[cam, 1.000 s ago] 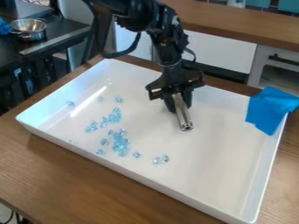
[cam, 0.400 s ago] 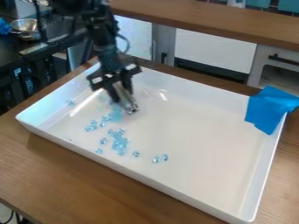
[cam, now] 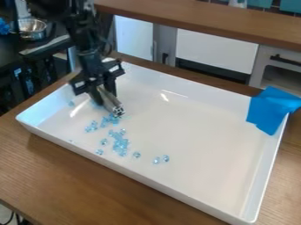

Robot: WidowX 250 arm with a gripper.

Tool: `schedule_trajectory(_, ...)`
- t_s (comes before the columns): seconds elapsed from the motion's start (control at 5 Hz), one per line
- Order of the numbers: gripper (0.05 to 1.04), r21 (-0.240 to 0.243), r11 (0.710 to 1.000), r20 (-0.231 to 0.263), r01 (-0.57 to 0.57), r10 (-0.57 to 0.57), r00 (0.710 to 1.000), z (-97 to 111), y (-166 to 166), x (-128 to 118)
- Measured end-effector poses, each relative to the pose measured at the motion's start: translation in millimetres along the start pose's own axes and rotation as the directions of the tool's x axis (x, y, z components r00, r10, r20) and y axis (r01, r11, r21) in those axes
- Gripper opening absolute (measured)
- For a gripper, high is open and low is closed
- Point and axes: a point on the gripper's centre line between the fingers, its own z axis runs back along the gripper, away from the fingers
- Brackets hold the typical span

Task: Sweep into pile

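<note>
Over the left part of the white tray, the gripper point(cam: 101, 94) hangs tilted, shut on a silver metal tool point(cam: 110, 103). The tool's lower end is beside the upper edge of some light blue beads point(cam: 110, 119). A larger clump of beads point(cam: 120, 143) lies a little nearer the front, with a small group point(cam: 91, 126) to its left. Single beads point(cam: 136, 154) and a pair point(cam: 161, 159) sit to the right of the clump. One more bead point(cam: 71, 103) lies near the left wall. The arm hides part of the tray behind the tool.
The white tray point(cam: 147, 179) has raised walls and rests on a wooden table point(cam: 76, 176). Blue tape or cloth point(cam: 271, 110) covers its right back corner. A metal bowl point(cam: 32, 29) stands on a dark surface at the upper left.
The gripper and its tool have moved left across the tray, from near its middle to above the beads' upper end. Most beads look to be in the same places.
</note>
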Motion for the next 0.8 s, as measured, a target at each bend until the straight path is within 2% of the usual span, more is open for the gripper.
schedule_trajectory(0.2,0.381,0.003,0.999,0.097,0.037,-0.037,0.995,0,18,-8)
schedule_trajectory(0.4,0.381,0.005,0.998,0.119,0.066,-0.066,0.991,2,32,-16)
schedule_trajectory(0.8,0.381,0.008,0.989,0.090,0.146,-0.146,0.985,9,64,-11)
